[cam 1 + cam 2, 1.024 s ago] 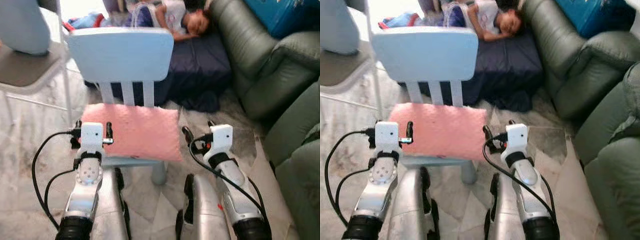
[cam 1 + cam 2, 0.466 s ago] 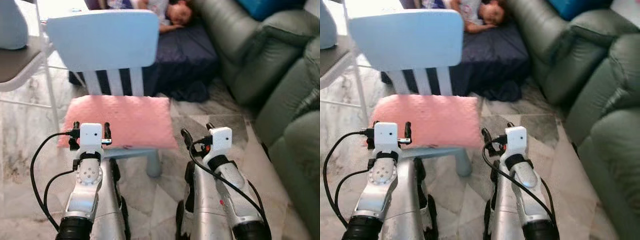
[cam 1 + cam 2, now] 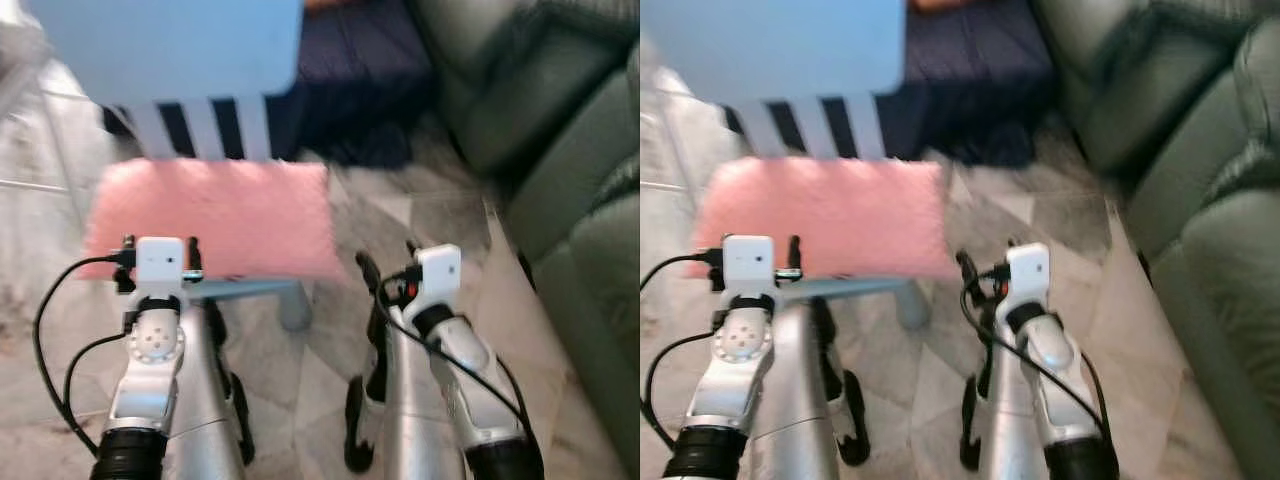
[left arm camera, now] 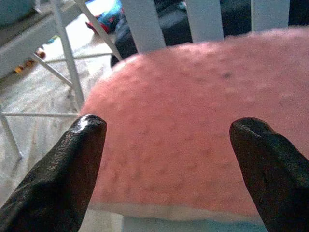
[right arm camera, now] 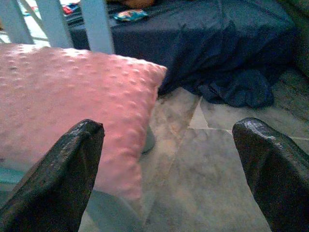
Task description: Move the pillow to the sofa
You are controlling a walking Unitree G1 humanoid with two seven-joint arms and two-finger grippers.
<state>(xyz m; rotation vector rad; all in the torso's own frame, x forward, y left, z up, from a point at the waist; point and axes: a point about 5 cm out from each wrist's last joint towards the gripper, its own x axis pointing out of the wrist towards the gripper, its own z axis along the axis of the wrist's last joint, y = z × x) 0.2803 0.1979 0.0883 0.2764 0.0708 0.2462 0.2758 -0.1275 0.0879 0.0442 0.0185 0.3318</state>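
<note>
Reaching for the pillow, which is lying on the chair seat, sofa off to the right.

Eye views: both arms are lining up at its near edge. Left wrist: left gripper is spread, at the left part of the pillow. Right wrist: right gripper is spread, straddling the corner; it should be shifting inward before closing.
</note>
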